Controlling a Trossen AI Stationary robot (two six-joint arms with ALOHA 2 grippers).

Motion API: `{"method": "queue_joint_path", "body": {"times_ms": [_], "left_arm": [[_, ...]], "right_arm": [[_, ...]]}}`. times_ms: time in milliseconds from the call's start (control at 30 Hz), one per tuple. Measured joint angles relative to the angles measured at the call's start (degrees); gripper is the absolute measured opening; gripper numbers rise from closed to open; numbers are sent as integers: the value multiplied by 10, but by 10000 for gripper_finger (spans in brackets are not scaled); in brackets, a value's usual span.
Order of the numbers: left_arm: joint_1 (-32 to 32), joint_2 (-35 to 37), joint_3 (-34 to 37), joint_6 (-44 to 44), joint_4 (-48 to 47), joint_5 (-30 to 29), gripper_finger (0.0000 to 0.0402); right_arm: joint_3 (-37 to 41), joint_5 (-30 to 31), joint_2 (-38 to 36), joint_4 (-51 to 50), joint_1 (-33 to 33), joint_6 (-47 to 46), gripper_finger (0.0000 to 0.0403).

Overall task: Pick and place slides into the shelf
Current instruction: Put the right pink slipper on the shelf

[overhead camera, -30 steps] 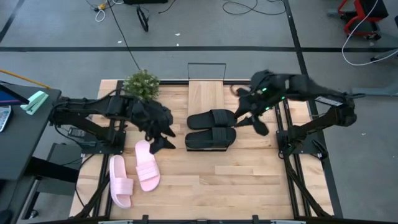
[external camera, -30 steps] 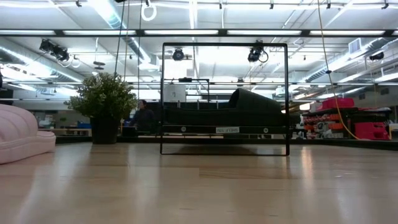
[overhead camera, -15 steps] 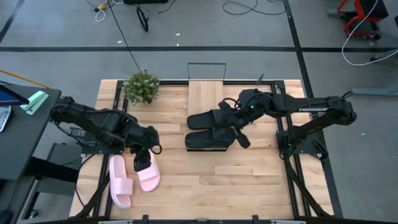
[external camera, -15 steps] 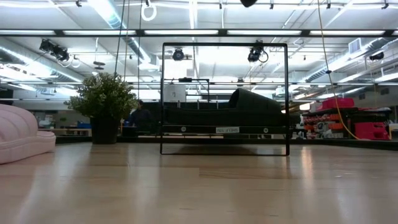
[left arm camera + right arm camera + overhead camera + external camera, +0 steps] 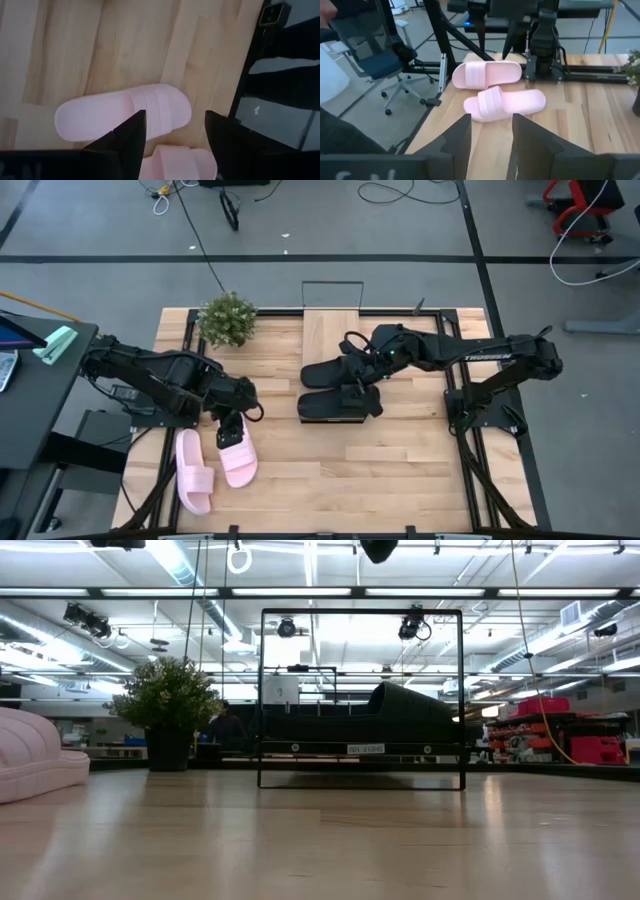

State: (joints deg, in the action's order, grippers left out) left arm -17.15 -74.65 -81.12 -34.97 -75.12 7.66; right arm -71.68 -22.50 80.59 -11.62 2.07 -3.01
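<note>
Two pale pink slides (image 5: 238,460) (image 5: 193,477) lie side by side at the table's near left. Two black slides (image 5: 335,370) (image 5: 338,407) lie in the middle, on the shelf (image 5: 328,332), a light-wood board with a black wire frame. My left gripper (image 5: 231,434) points steeply down over the far end of the right-hand pink slide (image 5: 177,162), open, both fingers well above it. It does not touch the slide. My right gripper (image 5: 358,388) hovers open over the black slides, with nothing between its fingers (image 5: 462,131).
A small potted plant (image 5: 228,318) stands at the far left of the table, next to the shelf. Bare wood lies along the near edge and to the right of the pink slides. A dark desk (image 5: 30,380) stands off the table's left side.
My left gripper has gone toward the table's near left, sunk and tipped downward, and now stands over the right-hand pink slide. My right gripper has moved toward the table's left and down, from beside the black slides to above them. No slide has moved.
</note>
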Motion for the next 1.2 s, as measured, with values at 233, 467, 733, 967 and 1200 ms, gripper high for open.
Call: {"method": "queue_joint_path", "body": {"times_ms": [233,467,733,967,1200], "left_arm": [[-7,2,42,7,-10,36,201],[2,11,166,31,30,60,190],[32,28,306,7,228,136,169],[32,28,366,-4,257,166,156],[32,28,405,-7,280,182,156]], "right_arm": [[0,0,13,27,0,0,148],[0,0,24,36,0,0,148],[0,-3,25,35,1,0,148],[0,-4,25,34,1,-4,149],[0,-3,25,33,1,-5,148]]}}
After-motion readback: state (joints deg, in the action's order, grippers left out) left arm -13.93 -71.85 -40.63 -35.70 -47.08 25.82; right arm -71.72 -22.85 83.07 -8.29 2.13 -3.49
